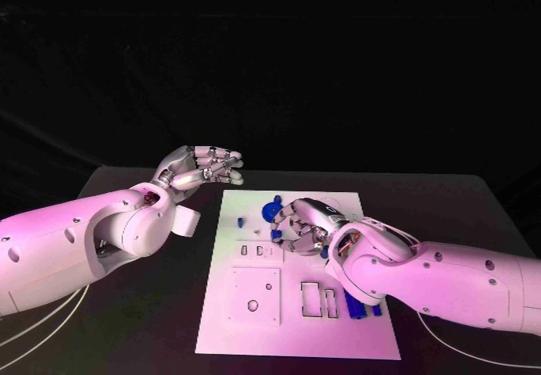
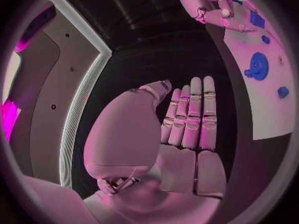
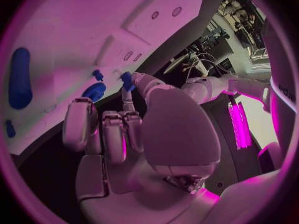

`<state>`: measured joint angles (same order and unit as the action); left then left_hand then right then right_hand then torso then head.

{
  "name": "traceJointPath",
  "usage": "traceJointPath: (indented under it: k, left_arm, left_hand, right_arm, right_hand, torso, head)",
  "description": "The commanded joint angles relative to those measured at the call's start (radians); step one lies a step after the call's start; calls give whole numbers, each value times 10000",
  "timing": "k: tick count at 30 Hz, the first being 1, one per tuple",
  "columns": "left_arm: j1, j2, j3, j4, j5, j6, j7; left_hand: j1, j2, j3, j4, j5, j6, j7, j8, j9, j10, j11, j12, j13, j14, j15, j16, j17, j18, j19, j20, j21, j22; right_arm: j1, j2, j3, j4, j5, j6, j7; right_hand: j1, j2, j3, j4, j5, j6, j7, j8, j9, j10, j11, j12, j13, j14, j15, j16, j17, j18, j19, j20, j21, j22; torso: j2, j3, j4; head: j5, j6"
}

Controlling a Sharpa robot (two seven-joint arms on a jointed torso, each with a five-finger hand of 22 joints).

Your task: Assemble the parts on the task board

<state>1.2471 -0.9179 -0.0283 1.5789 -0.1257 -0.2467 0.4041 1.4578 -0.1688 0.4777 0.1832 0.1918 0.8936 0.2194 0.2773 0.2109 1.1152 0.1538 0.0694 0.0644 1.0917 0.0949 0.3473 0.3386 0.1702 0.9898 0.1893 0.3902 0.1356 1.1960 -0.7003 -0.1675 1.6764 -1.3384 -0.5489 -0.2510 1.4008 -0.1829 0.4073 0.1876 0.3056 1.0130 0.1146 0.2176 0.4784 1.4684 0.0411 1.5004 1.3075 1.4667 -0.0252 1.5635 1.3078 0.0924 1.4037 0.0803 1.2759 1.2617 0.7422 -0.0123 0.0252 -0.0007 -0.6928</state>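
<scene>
We see a black table (image 1: 451, 203) under magenta light, with a dark backdrop behind it; the white task board (image 1: 295, 336) lies at its middle and serves as our landmark. The right hand (image 1: 302, 226) hovers over the board's far half, its fingers curled downward, and in the right wrist view a small blue part (image 3: 126, 79) sits pinched at its fingertips (image 3: 134, 77). Just beyond this hand on the board stands a round blue gear-like part (image 1: 270, 211), with a smaller blue piece (image 1: 240, 223) beside it toward the board's left edge. Elongated blue parts (image 1: 359, 306) lie near the board's right edge, partly under the right forearm. The left hand (image 1: 203, 168) is raised off the board's far left corner, fingers (image 2: 193, 114) straight, side by side, holding nothing
</scene>
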Motion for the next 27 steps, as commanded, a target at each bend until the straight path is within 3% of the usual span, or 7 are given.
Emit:
traceJointPath:
  k: [1, 5, 12, 27]
  left_arm:
    - [4, 44, 4, 2, -29, 226, 11]
    - [4, 58, 4, -2, -31, 235, -6]
    - [5, 65, 4, -2, -32, 250, -17]
    - [4, 67, 2, -28, -44, 283, -30]
  left_hand:
    - [-91, -30, 0, -39, -37, -61, 27, -69, 11, -56, 39, -51, 15, -61, 17, -49, 15, 98, -69, 22, 62, 12]
    - [-91, -30, 0, -39, -37, -61, 27, -69, 11, -56, 39, -51, 15, -61, 17, -49, 15, 98, -69, 22, 62, 12]
    - [-81, -27, 13, -62, -35, -62, 25, -70, 14, -57, 37, -51, 16, -63, 16, -54, 23, 99, -73, 20, 71, 16]
    - [-81, -27, 13, -62, -35, -62, 25, -70, 14, -57, 37, -51, 16, -63, 16, -54, 23, 99, -73, 20, 71, 16]
  right_arm:
    - [-94, 194, 0, -86, -774, 316, -751]
    - [-229, 401, -3, -165, -953, 409, -887]
    - [-413, 605, -7, -264, -1178, 463, -930]
    - [-504, 675, -10, -314, -1437, 638, -972]
  right_hand:
    - [-91, 9, 37, 27, 16, 61, 17, 20, 4, 360, -47, -28, 1764, 1029, -64, 59, 2574, -115, -11, -66, -58, -15]
    - [-127, 6, 40, 38, 16, 71, 11, 33, 12, 363, -51, -26, 1768, 1028, -66, 57, 2568, -114, -9, -67, -61, -15]
    - [-163, -7, 38, 49, 14, 71, 9, 39, 17, 365, -54, -25, 1770, 1029, -68, 59, 2574, -113, -8, -68, -65, -17]
    - [-324, -157, -5, 71, 6, 14, 12, 41, 31, 368, -54, -25, 1772, 1033, -71, 63, 2590, -115, 5, -70, -66, -3]
  torso:
    - [9, -8, 7]
    - [22, 9, -2]
    - [8, 5, 5]
    - [-3, -11, -7]
  head:
    - [-4, -21]
    - [32, -45]
    - [48, -124]
    - [90, -175]
